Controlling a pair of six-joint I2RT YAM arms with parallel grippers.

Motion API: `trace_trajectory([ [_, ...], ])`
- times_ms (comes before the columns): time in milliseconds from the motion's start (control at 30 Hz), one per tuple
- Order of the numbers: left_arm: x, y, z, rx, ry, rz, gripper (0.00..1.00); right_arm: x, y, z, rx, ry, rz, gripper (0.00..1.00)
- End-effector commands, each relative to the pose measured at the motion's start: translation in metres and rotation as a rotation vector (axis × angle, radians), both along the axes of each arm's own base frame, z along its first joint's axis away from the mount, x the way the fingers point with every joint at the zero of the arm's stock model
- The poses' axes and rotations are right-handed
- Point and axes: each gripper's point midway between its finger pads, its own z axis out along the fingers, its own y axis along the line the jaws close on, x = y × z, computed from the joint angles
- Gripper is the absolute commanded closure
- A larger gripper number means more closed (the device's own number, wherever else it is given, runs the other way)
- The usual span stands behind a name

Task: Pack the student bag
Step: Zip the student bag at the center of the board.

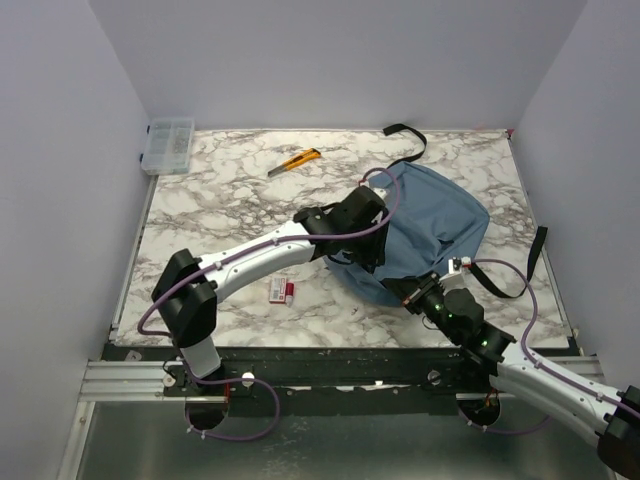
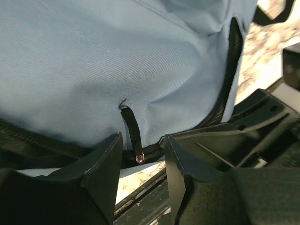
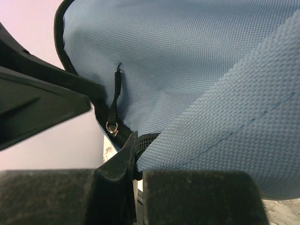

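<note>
The student bag point(image 1: 440, 215) is a dusty-blue backpack lying right of the table's middle. Its fabric point(image 2: 93, 61) fills the left wrist view and also fills the right wrist view point(image 3: 197, 70). My left gripper point(image 1: 372, 262) is at the bag's near-left edge. It is open point(image 2: 142, 150), and the black zipper pull strap point(image 2: 132, 129) hangs just beyond the gap, touching neither finger. My right gripper point(image 1: 405, 290) is shut point(image 3: 133, 152) on the bag's zipper edge point(image 3: 147, 140), close beside the same pull strap point(image 3: 114, 110). The inside of the bag is hidden.
An orange utility knife point(image 1: 295, 160) lies at the back centre of the marble table point(image 1: 220, 220). A clear plastic box point(image 1: 168, 145) stands at the back left. A small red-and-white item point(image 1: 281, 291) lies near the front. Black straps point(image 1: 405, 135) point(image 1: 535, 255) trail from the bag.
</note>
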Motion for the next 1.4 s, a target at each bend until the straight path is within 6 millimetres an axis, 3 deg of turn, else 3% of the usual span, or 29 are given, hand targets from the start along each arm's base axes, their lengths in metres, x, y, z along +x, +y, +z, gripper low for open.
trace_trajectory([
  [0, 0.001, 0.004, -0.007, 0.137, -0.052, 0.023, 0.58, 0.009, -0.005, 0.016, -0.013, -0.044, -0.047, 1.0],
  [367, 0.005, -0.006, -0.038, 0.275, -0.079, -0.007, 0.62, 0.009, -0.007, 0.018, -0.03, -0.051, -0.047, 0.99],
  [667, 0.012, 0.002, -0.053, 0.37, -0.135, -0.001, 0.64, 0.009, -0.008, 0.018, -0.044, -0.052, -0.053, 1.0],
  [800, 0.014, 0.005, -0.052, 0.394, -0.171, -0.015, 0.79, 0.01, -0.01, 0.018, -0.055, -0.052, -0.061, 0.99],
  [967, 0.014, 0.004, -0.036, 0.351, -0.212, -0.026, 1.0, 0.013, -0.013, 0.017, -0.072, -0.046, -0.081, 0.99],
  [1200, 0.047, 0.05, -0.006, 0.326, -0.324, 0.201, 1.0, 0.013, -0.038, 0.008, -0.13, 0.042, -0.195, 0.99],
  [1367, 0.076, 0.093, -0.005, 0.174, -0.246, 0.35, 1.0, 0.008, -0.066, 0.01, -0.143, 0.079, -0.298, 0.99],
])
